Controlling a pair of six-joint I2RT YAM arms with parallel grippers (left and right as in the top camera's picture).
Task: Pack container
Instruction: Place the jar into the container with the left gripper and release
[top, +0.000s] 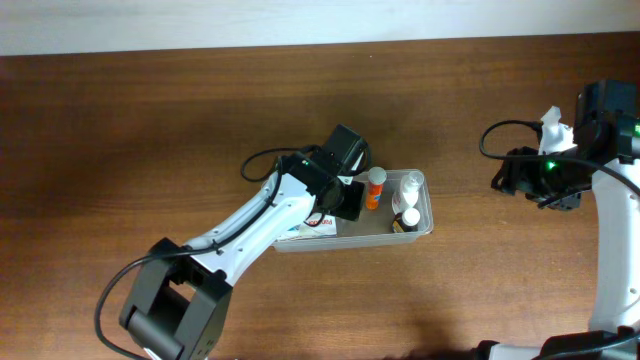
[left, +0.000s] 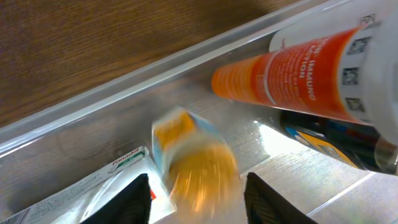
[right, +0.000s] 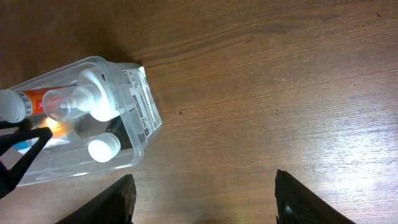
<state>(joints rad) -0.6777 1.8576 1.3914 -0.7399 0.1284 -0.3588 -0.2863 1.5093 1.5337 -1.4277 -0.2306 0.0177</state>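
The clear plastic container (top: 424, 229) sits mid-table. It holds an orange tube (top: 375, 187), a white pump bottle (top: 411, 184), a white-capped bottle (top: 409, 216) and a white packet (top: 318, 224). My left gripper (top: 349, 199) is inside the container's left half, jaws open. In the left wrist view a motion-blurred yellow-orange item (left: 196, 158) lies between the open fingers (left: 198, 186), next to the white packet (left: 93, 186) and the orange tube (left: 292, 78). My right gripper (right: 205, 186) is open and empty over bare table, right of the container (right: 135, 140).
The wooden table (top: 150, 120) surrounds the container. The right arm (top: 545, 178) with its cables sits at the far right edge. A dark item (left: 329, 137) lies under the orange tube. A barcode label (right: 142, 102) is on the container's end wall.
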